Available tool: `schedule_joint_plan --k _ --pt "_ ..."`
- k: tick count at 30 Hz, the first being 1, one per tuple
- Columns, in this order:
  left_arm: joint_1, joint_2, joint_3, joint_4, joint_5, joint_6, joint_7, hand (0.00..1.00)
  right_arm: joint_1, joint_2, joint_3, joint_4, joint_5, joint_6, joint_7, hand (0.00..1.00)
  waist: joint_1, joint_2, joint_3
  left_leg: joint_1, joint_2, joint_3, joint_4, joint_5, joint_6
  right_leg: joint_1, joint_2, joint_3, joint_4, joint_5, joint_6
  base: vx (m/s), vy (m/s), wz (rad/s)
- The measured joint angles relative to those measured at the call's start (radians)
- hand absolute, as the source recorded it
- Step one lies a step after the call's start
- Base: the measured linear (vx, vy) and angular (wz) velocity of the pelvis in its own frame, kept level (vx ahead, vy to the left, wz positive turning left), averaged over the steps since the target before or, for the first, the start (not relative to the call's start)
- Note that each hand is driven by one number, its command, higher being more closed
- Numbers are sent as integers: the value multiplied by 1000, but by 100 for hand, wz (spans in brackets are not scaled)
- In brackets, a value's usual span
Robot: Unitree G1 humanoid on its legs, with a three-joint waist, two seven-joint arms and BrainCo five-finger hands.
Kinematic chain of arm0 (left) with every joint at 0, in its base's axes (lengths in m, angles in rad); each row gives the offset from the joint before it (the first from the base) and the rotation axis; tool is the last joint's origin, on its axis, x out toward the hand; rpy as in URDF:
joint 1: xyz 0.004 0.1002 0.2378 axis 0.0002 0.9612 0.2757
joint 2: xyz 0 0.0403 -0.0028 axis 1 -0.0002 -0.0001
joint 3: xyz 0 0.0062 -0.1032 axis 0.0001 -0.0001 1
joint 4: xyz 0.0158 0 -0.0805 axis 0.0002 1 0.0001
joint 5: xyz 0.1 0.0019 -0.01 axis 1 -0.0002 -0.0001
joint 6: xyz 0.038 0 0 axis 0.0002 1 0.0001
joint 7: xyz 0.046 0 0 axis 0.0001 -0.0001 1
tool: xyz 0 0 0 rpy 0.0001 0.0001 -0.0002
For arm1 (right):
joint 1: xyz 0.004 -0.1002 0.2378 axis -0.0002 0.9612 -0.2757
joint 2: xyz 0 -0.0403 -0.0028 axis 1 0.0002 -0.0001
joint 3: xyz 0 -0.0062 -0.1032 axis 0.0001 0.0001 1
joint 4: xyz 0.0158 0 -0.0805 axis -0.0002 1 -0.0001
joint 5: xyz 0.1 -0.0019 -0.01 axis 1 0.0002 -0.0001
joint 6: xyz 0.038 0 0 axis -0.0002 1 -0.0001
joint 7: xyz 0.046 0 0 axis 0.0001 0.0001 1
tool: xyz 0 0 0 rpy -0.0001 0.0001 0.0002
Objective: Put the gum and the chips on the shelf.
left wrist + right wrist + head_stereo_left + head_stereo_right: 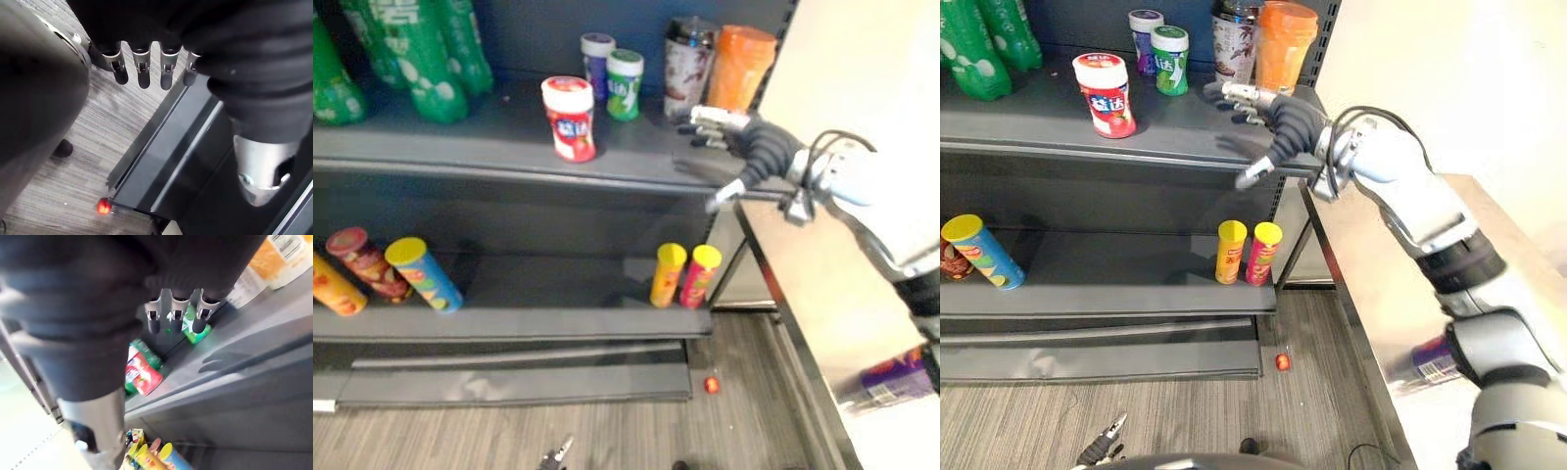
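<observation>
Left eye view puts the right hand (736,135) just above the right end of the upper shelf (460,152). Its fingers are straight and apart, its thumb points down past the shelf's front edge, and it holds nothing. A red-and-white gum jar (570,118) stands upright near the middle of the upper shelf. A purple jar (597,57) and a green jar (625,84) stand behind it at the back. A dark patterned cup (689,67) and an orange container (740,67) stand at the back of the right end, beside the hand. One board below the upper shelf, under its right end, a yellow chips can (667,275) and a pink chips can (700,276) stand side by side. The left hand (143,73) hangs well below the upper shelf, over the floor, its fingers relaxed, apart and empty.
</observation>
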Motion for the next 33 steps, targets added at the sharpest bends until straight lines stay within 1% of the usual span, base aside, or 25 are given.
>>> schedule_joint_plan --k 3,4,6,7,8,9,11,12,13,14,16,18,19,20,21,22,23,24,25,26,27,28,31,32,33 --pt "1 0 -7 4 6 -2 -3 0 111 -69 -79 -116 64 -31 19 0 -1 -1 -9 3 -1 3 0 0 0 0 1 5 2 0 0 -18 15 -5" --pt "3 -1 -14 5 9 -2 -4 0 179 -112 -134 -169 91 -51 20 0 -3 1 -20 6 -1 7 0 0 0 -1 1 9 2 0 0 -3 21 -7" --pt "10 -1 -20 6 9 -3 -6 0 261 -151 -213 -218 110 -63 22 0 -4 0 -25 11 -2 14 -1 -1 0 0 1 15 4 0 0 3 20 -12" --pt "15 -1 -20 8 9 -3 -6 0 333 -182 -281 -245 135 -78 32 0 -7 -1 -30 14 -3 24 -2 -2 0 -2 1 23 4 0 0 2 23 -14" --pt "24 -1 -20 10 9 -3 -7 0 405 -201 -349 -269 138 -88 42 0 -21 0 -37 14 -4 26 -4 -3 0 -2 0 26 2 0 0 2 23 -11" --pt "31 -2 -20 11 9 -4 -9 0 435 -208 -378 -277 139 -89 45 0 -31 0 -43 14 -5 27 -5 -4 -1 -2 0 26 1 0 0 6 23 -9" --pt "48 -1 -15 15 9 -8 -13 0 552 -221 -506 -299 147 -97 63 0 -58 0 -53 30 -5 53 -6 -11 -2 -2 3 50 -2 -1 1 10 31 -27" --pt "52 -1 -15 15 10 -9 -15 0 577 -221 -536 -301 149 -101 64 0 -60 2 -58 32 -5 59 -6 -14 -3 -2 4 56 -2 -1 2 8 28 -35" --pt "69 -3 -15 16 18 -14 -20 0 630 -221 -590 -300 159 -114 66 0 -78 4 -72 35 -6 73 -6 -18 -3 -5 6 68 -5 -2 10 23 32 -32" --pt "77 -11 -15 16 19 -17 -22 0 680 -221 -633 -301 173 -123 73 0 -87 6 -81 41 -7 85 -6 -22 -2 -4 7 80 -10 -1 11 21 36 -28" --pt "85 -17 -15 16 19 -24 -24 0 767 -219 -687 -306 179 -134 87 0 -110 8 -95 44 -9 96 -6 -30 -3 -4 7 90 -16 -1 13 2 38 -18" --pt "86 -23 -16 17 21 -25 -25 0 892 -201 -741 -319 189 -134 105 0 -116 10 -108 46 -11 109 -6 -35 -3 -5 7 101 -18 1 15 39 36 -16" --pt "87 -28 -16 17 24 -26 -27 0 967 -166 -762 -328 189 -130 113 0 -125 6 -113 46 -12 112 -6 -36 -2 -8 6 104 -18 1 15 45 32 -12" --pt "89 -28 -15 17 29 -27 -27 0 1001 -141 -768 -336 188 -129 120 0 -131 10 -114 46 -13 114 -6 -36 -2 -13 6 106 -18 1 15 54 26 -9" --pt "89 -28 -14 17 36 -28 -27 0 1065 -75 -775 -344 188 -129 132 0 -141 8 -121 46 -15 120 -6 -36 -2 -19 6 112 -17 3 16 64 26 -16" --pt "89 -28 -13 19 40 -33 -27 0 1128 13 -772 -341 188 -123 137 0 -141 11 -123 48 -16 133 -5 -36 -2 -20 8 122 -17 7 11 73 28 -20" --pt "89 -29 -13 24 41 -37 -27 0 1160 68 -768 -340 188 -117 136 0 -141 13 -123 50 -16 137 -4 -36 -2 -21 8 126 -17 8 13 71 31 -22" --pt "87 -28 -8 40 44 -36 -27 0 1234 212 -733 -337 175 -92 136 0 -144 11 -127 57 -17 144 -3 -39 0 -18 9 134 -17 9 14 54 31 -16" --pt "85 -29 -8 44 46 -36 -27 0 1263 265 -712 -336 164 -80 135 0 -145 14 -126 60 -18 147 -2 -41 0 -18 9 137 -17 9 14 47 37 -20" --pt "84 -34 -8 45 48 -36 -27 0 1316 363 -660 -328 145 -62 134 0 -151 21 -126 66 -19 158 -2 -45 0 -19 10 145 -17 9 14 17 31 -18" --pt "84 -37 -8 46 49 -36 -27 0 1337 411 -634 -326 117 -48 134 0 -153 22 -124 65 -19 164 -2 -48 0 -18 10 150 -17 9 14 1 34 -23" --pt "85 -41 -9 53 56 -35 -27 0 1388 527 -570 -305 65 -36 132 0 -164 29 -121 67 -22 170 -2 -52 0 -17 9 157 -17 10 15 4 34 -15" --pt "75 -44 -6 53 73 -34 -24 0 1481 699 -472 -257 -2 -14 126 0 -163 37 -115 77 -24 176 0 -53 1 -13 7 160 -8 11 17 17 30 -8" --pt "74 -45 -6 51 79 -34 -22 0 1507 743 -424 -245 -35 -9 123 0 -160 38 -114 84 -23 187 0 -55 0 -13 8 163 -1 11 17 13 22 -14" --pt "74 -46 -5 48 82 -34 -20 0 1518 762 -403 -244 -59 -8 120 0 -159 39 -114 86 -23 191 0 -56 0 -13 9 166 0 11 17 -2 16 -17"
